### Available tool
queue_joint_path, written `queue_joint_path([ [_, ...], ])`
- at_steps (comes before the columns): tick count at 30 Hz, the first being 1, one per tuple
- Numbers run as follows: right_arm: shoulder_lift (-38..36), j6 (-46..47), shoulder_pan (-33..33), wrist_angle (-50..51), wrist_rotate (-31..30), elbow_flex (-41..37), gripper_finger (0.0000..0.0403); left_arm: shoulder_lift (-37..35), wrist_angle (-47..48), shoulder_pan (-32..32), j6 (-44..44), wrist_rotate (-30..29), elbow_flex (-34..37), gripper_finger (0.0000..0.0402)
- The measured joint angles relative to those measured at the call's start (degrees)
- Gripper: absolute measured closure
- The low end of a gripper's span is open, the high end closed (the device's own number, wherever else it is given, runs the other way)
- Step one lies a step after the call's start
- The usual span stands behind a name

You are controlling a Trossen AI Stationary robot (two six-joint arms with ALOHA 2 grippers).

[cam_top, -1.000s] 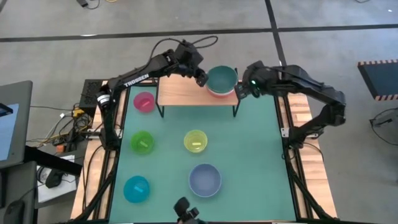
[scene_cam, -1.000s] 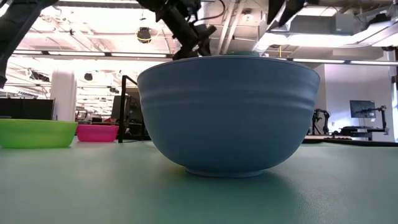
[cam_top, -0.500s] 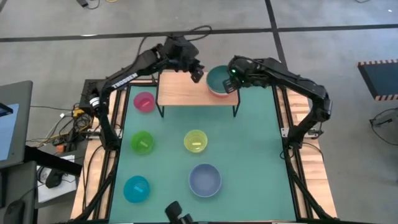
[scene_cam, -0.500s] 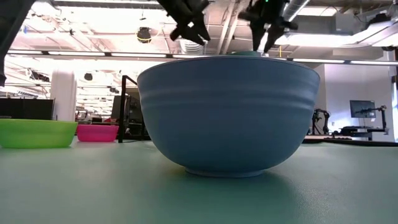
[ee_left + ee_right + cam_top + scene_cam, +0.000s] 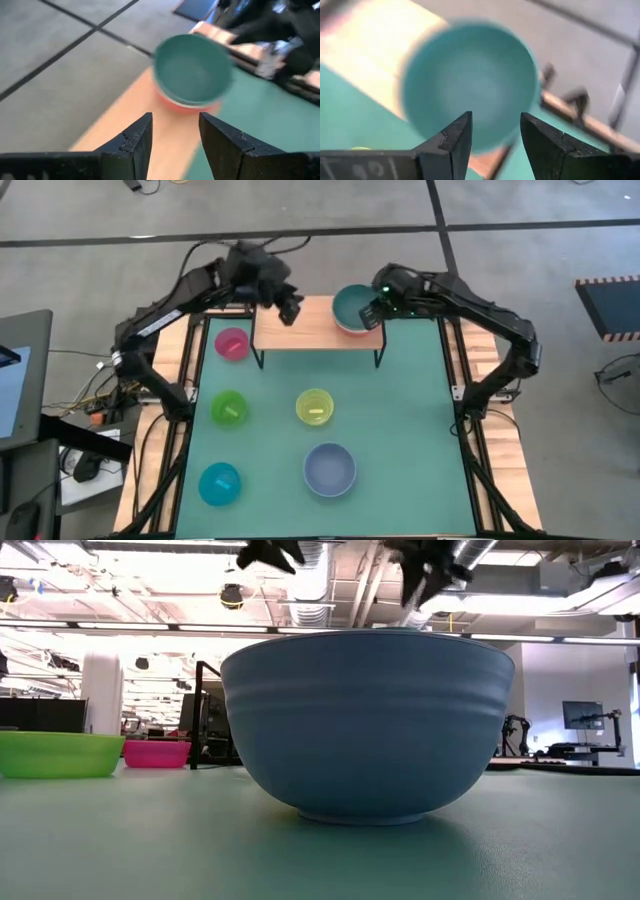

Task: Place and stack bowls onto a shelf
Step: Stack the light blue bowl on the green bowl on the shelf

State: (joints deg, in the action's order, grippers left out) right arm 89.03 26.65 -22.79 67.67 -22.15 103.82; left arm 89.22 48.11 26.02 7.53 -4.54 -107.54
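Note:
A dark teal bowl (image 5: 352,306) sits nested in a red bowl (image 5: 190,104) on the right end of the light-wood shelf (image 5: 305,328). My left gripper (image 5: 290,310) is open above the shelf's middle, left of that stack (image 5: 192,70). My right gripper (image 5: 372,315) hovers open over the teal bowl's right rim (image 5: 470,82). Pink (image 5: 232,343), green (image 5: 228,408), yellow (image 5: 314,407), pale blue (image 5: 329,469) and cyan (image 5: 219,483) bowls rest on the green mat. No white bowl is in view.
The shelf's left and middle board is bare. The pale blue bowl (image 5: 365,725) fills the low view and hides the shelf; green (image 5: 55,753) and pink (image 5: 157,752) bowls show at its left. Both grippers (image 5: 270,550) (image 5: 425,575) hang high above.
My left gripper has drawn back from the teal bowl's left rim, moving toward the table's left edge and upward. My right gripper has come in from the right, over the teal bowl's right rim. The stacked bowls have stayed where they were.

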Motion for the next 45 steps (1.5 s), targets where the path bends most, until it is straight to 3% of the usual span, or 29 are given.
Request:
queue_joint_path([
  [3, -2.0, -6.8, 1.5, -7.4, 4.4, 0.0, 0.0212, -3.5, -1.5, -5.7, 4.5, -5.8, 4.5, 0.0256],
  [6, -3.0, -10.9, 2.5, -13.9, 12.9, 0.1, 0.0212, -6.7, -2.3, -12.5, 10.9, -14.3, 10.7, 0.0256],
  [11, -2.1, -13.8, 4.7, -17.6, 25.5, 0.1, 0.0212, -12.2, -7.6, -26.0, 25.9, -27.7, 23.1, 0.0256],
  [16, 1.0, -16.2, 11.1, -17.2, 27.7, 0.0, 0.0212, -13.1, -12.9, -38.7, 40.8, -38.1, 34.0, 0.0256],
  [22, 6.0, -13.8, 19.3, -18.9, 27.7, 0.0, 0.0212, -9.4, -12.8, -49.0, 61.0, -38.4, 41.3, 0.0256],
  [27, 11.2, -7.7, 25.0, -17.8, 27.7, -0.4, 0.0212, -4.1, -13.0, -53.7, 68.4, -38.4, 41.9, 0.0256],
  [33, 15.3, -0.6, 29.1, -18.7, 25.4, -5.1, 0.0212, -1.4, -10.7, -54.4, 69.0, -37.2, 41.9, 0.0256],
  [37, 15.3, 7.7, 28.3, -21.0, 24.8, -11.0, 0.0212, -2.6, -5.1, -52.5, 68.7, -31.5, 41.9, 0.0256],
  [40, 15.3, 10.8, 28.2, -21.9, 24.6, -14.5, 0.0212, -4.7, -3.2, -51.8, 65.0, -29.3, 41.9, 0.0256],
  [45, 17.2, 9.5, 30.6, -25.2, 26.8, -20.0, 0.0212, -8.3, -2.5, -51.7, 55.9, -30.7, 41.9, 0.0256],
])
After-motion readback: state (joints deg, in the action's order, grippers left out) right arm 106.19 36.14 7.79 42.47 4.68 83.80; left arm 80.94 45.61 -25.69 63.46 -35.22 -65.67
